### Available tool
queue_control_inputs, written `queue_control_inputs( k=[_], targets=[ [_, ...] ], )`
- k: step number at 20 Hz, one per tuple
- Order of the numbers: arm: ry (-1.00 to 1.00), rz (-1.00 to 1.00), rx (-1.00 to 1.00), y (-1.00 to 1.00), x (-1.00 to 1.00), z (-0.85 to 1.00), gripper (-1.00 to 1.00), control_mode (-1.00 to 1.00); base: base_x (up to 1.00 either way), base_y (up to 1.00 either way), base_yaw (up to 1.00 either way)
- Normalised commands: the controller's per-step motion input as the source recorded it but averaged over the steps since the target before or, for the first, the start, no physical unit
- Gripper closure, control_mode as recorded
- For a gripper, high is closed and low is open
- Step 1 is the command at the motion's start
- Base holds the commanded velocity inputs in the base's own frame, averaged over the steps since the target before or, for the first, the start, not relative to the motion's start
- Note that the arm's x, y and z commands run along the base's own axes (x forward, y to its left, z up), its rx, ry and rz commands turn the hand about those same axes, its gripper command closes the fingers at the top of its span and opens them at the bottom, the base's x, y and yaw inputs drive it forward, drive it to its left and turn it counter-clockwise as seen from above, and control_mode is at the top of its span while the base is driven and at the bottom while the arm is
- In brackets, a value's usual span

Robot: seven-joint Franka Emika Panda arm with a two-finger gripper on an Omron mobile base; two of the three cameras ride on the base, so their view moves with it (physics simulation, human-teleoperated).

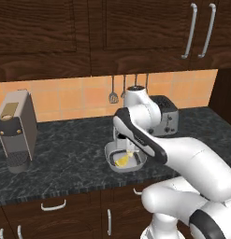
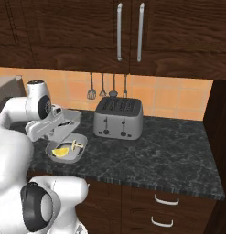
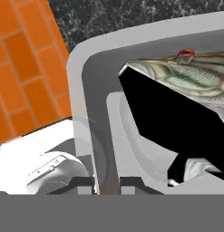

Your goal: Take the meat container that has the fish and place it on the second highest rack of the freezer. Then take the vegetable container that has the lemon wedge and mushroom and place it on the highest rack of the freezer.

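Close in, the hand view shows the gripper [image 3: 107,183] with its two dark tips nearly together, pinched on the thin grey rim of the meat container [image 3: 86,113], one tip on each side of the wall. Inside that tray lies the fish [image 3: 195,77], green-grey and mottled, its long axis running from about 10 o'clock to 4 o'clock in that view, with a small red spot at 12 o'clock on its upper edge. A large black patch covers much of its body, so which end is the head cannot be told. Orange tiles [image 3: 22,68] fill the 9 o'clock side.

From the base cameras, a second grey tray, the vegetable container [image 2: 67,150], sits flat on the dark marble counter [image 2: 169,146] under the arm's wrist. It holds the yellow lemon wedge [image 2: 61,152], and the pale mushroom [image 2: 77,144] lies at 2 o'clock from it. Its long axis runs roughly 8 to 2 o'clock in the right base view.

Farther back stands the silver toaster [image 2: 119,118], at 3 o'clock of the tray; the coffee machine [image 1: 16,130] stands at 9 o'clock in the left base view. Utensils [image 2: 103,87] hang on the tiled wall beneath the dark cabinets [image 2: 132,32].
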Motion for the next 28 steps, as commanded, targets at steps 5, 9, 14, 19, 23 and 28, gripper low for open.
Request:
queue_control_inputs(
  k=[5,9,14,19,23,28],
  targets=[
    [-0.04,0.04,0.00,-0.99,-0.63,0.47,1.00,-1.00,0.00,0.00,0.00],
    [-0.19,0.14,0.00,-0.83,-0.93,0.35,1.00,-1.00,0.00,0.00,0.00],
    [-0.14,0.13,0.00,-0.23,-0.94,0.35,1.00,-1.00,0.00,0.00,0.00],
    [-0.02,0.07,0.00,0.01,-0.88,0.44,1.00,-1.00,0.00,0.00,0.00],
    [0.00,-0.01,-0.03,-0.02,-0.23,0.21,1.00,-1.00,0.00,0.00,0.00],
    [-0.02,0.00,0.00,0.00,0.00,0.06,1.00,-1.00,0.00,0.00,0.00]
  ],
)
